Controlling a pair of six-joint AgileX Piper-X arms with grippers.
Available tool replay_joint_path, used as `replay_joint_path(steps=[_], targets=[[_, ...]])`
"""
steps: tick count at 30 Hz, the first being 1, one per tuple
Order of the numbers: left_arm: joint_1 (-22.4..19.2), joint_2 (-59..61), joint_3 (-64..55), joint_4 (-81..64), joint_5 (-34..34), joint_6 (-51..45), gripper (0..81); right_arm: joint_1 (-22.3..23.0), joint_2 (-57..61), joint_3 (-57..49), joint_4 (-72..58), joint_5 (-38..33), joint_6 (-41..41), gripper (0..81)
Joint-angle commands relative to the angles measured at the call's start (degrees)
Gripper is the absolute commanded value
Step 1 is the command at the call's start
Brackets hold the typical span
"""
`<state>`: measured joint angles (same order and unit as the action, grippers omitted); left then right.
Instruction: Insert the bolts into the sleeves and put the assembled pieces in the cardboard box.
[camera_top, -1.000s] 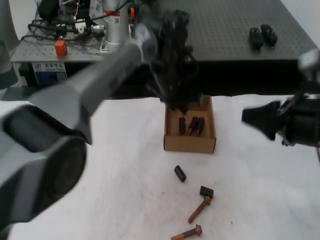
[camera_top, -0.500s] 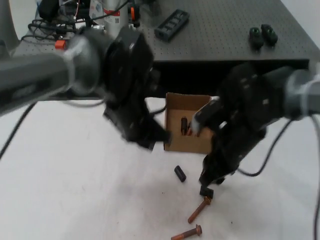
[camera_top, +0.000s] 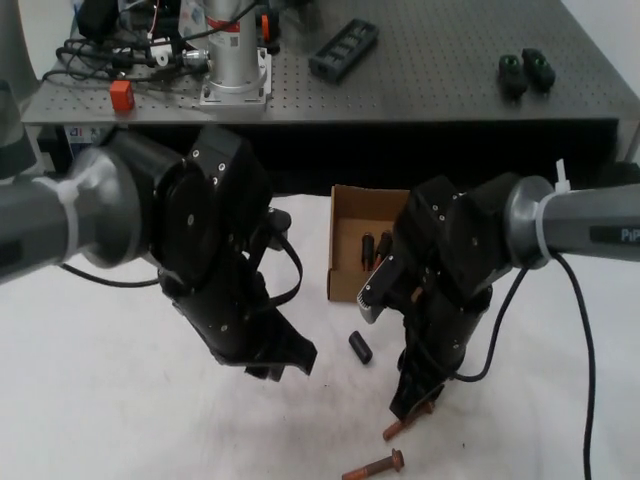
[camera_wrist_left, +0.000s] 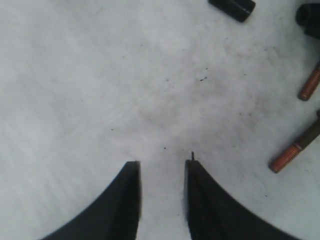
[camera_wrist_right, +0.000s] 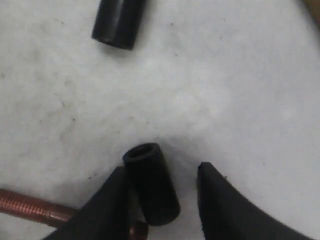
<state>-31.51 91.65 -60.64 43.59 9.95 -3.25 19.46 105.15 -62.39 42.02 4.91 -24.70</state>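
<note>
— High view: bolt (camera_top: 372, 466) at bottom centre, right gripper (camera_wrist_right: 160, 172) just above it, fingers parted astride a sleeve (camera_wrist_right: 152, 185).
— And left gripper (camera_wrist_left: 161, 165)?
— Lower centre-left, narrowly parted over bare cloth (camera_wrist_left: 75, 75). Mid-frame, cardboard box (camera_top: 345, 285) holds assembled pieces (camera_top: 375, 248).

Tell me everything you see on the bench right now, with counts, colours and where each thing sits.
Brown cardboard box: one, brown, on the cloth between the arms.
Dark assembled pieces: at least two, black, inside the box, partly hidden by an arm.
Black cylindrical sleeves: two, black, on the cloth; one lies between the right pincer's fingers.
Copper-coloured bolts: two, copper, on the cloth near the sleeves.
White cloth: one, white, covering the near bench.
Left pincer: open, empty, over bare cloth.
Right pincer: open, around a sleeve.
</note>
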Motion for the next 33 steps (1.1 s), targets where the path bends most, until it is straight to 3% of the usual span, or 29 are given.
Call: replay_joint_path(steps=[1, 6, 11, 16, 20, 28, 33], targets=[[0.0, -0.9, 0.1, 0.1, 1.1, 0.9, 22.3, 0.0, 0.5, -0.7, 0.2, 1.0, -0.6, 22.5], [0.0, -0.7, 0.1, 0.1, 1.7, 3.2, 22.3, 0.0, 0.7, -0.7, -1.0, 1.0, -0.6, 15.1], [0.0, -0.8, 0.1, -0.4, 8.9, 6.5, 22.3, 0.0, 1.3, -0.7, -4.1, 0.7, -0.6, 14.8], [0.0, -0.8, 0.1, -5.1, 11.8, 8.5, 22.5, -1.2, 1.2, -0.7, -9.1, 0.5, -0.6, 14.3], [-0.5, -0.6, 0.1, -10.5, 12.7, 8.4, 22.5, -3.9, 0.8, -0.7, -8.8, -3.1, -0.1, 1.3], [-6.0, 4.2, -3.7, -11.9, 13.4, 10.2, 22.5, -10.1, -4.2, -0.7, -8.5, -6.9, 4.7, 1.3], [-10.8, 12.6, -13.0, -8.4, 11.7, 13.3, 22.5, -14.3, -12.8, -0.6, -5.7, -10.2, 8.9, 1.3]])
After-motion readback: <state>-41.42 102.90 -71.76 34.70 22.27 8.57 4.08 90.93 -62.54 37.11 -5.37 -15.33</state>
